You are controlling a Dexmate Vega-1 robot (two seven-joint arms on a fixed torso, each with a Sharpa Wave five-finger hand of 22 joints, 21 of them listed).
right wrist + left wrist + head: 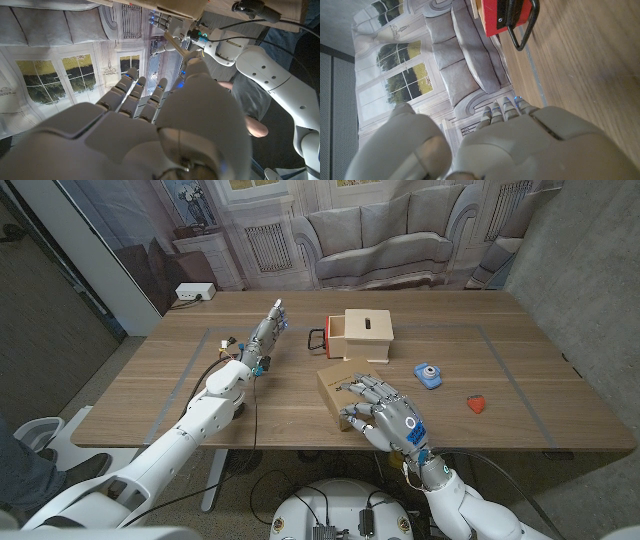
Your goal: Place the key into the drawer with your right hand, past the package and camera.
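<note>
A small red thing [478, 404] that looks like the key lies on the table to the right. My right hand [385, 415] is partly closed over the near end of the brown cardboard package [333, 386]; nothing shows in it. Its fingers [132, 92] reach out partly bent in the right wrist view. The little blue camera [428, 375] sits between the package and the key. Behind the package stands the wooden box [367, 332] with its red drawer [331, 340] pulled out, black handle [525, 30] in front. My left hand [268, 332] is stretched out, empty, left of the drawer.
A white socket box [193, 293] sits at the table's far left corner. Grey tape lines [500, 350] mark a rectangle on the tabletop. Part of a person [30, 465] shows at the near left beside the table. My left arm [252, 67] crosses the right wrist view.
</note>
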